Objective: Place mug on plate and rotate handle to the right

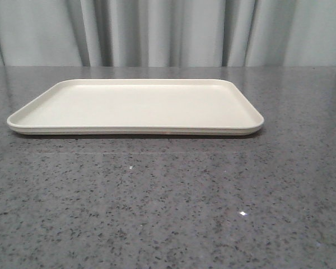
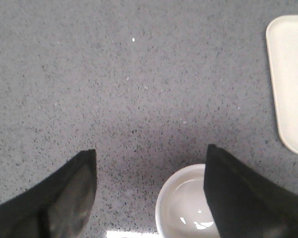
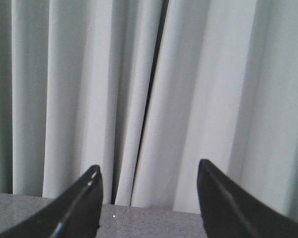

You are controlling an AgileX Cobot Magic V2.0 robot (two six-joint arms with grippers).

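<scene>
The cream plate (image 1: 135, 106) lies flat on the grey speckled table in the front view, with nothing on it. Two of its corners show in the left wrist view (image 2: 292, 79). The white mug (image 2: 185, 206) stands upright on the table in the left wrist view, seen from above, partly hidden behind one black finger. Its handle and smiley face are hidden. My left gripper (image 2: 150, 153) is open above the table, the mug's rim by one fingertip. My right gripper (image 3: 148, 171) is open and empty, facing the curtain. Neither gripper shows in the front view.
A pale grey pleated curtain (image 1: 168, 31) hangs behind the table's far edge and also fills the right wrist view (image 3: 139, 89). Grey speckled tabletop (image 1: 168, 213) lies in front of the plate.
</scene>
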